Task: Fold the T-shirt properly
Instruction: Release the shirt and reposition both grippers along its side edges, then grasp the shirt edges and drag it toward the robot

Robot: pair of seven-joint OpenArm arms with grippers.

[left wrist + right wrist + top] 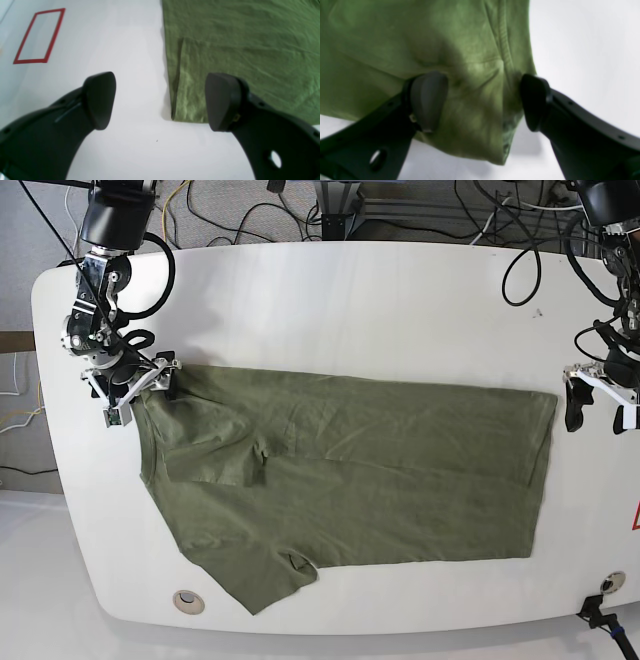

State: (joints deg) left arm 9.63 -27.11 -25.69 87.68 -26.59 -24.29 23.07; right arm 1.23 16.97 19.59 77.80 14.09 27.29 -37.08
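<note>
two claws sit at the far ends of a green shirt (350,470) that lies flat on the white table (330,300). the shirt is partly folded, with one sleeve (265,575) sticking out near the front edge. the right claw (483,100) is wide open over a bunched corner of the shirt; one finger (428,100) is above the cloth and the other is at its edge. it grips nothing. the left claw (160,100) is wide open too, above a bottom corner of the shirt, with one finger (100,100) over bare table. a red tape box (38,36) is on the table, off to the side.
</note>
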